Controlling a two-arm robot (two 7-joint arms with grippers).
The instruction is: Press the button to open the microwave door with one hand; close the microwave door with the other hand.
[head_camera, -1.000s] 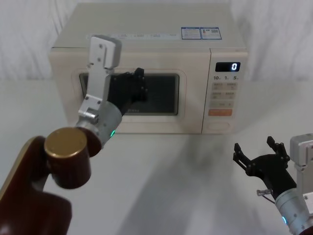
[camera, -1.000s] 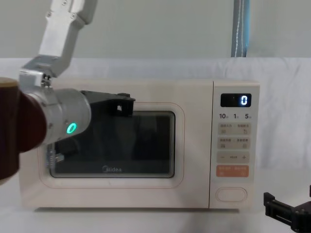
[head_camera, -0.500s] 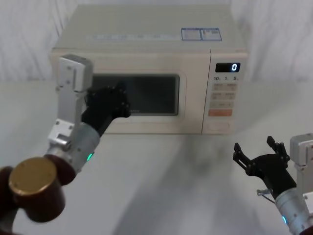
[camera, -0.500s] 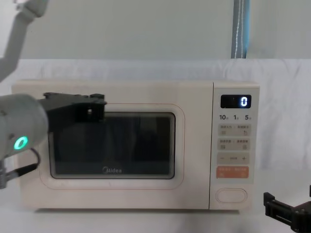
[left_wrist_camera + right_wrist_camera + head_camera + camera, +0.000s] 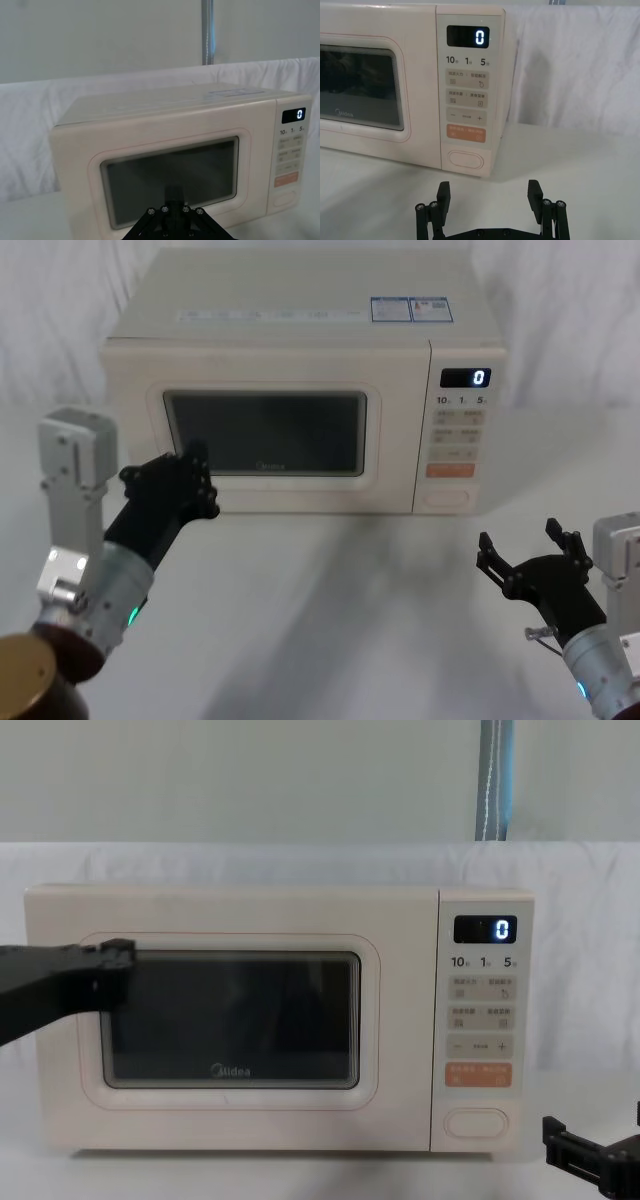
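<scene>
Cream microwave (image 5: 300, 370) standing on a white-draped tabletop (image 5: 350, 620), occupying the upper centre of the head view and most of the chest view; its black display (image 5: 485, 928) at upper right shows a white 0. The microwave door (image 5: 230, 1020), with its rounded dark window and grey Midea logo, sits flush with the cabinet face, closed. The button (image 5: 465, 160), a wide plain cream oval, lies at the bottom of the control strip, directly under the orange rectangular key (image 5: 465, 134); in the chest view it appears at lower right of the oven front. Left claw (image 5: 185, 485) at centre left of the head view, in front of the lower left corner of the door window, its black fingers drawn together and gripping nothing; whether the tips touch the door cannot be told. In the chest view the same claw enters from the left edge as a dark bar level with the upper left corner of the window. Right claw (image 5: 528, 548) at lower right of the head view, low over the tabletop and well apart from the microwave, its fingers (image 5: 443, 192) spread and empty; in the right wrist view the button lies beyond the gap between them. A grey pole with a blue band (image 5: 493, 780) stands behind the oven at the upper right of the chest view
</scene>
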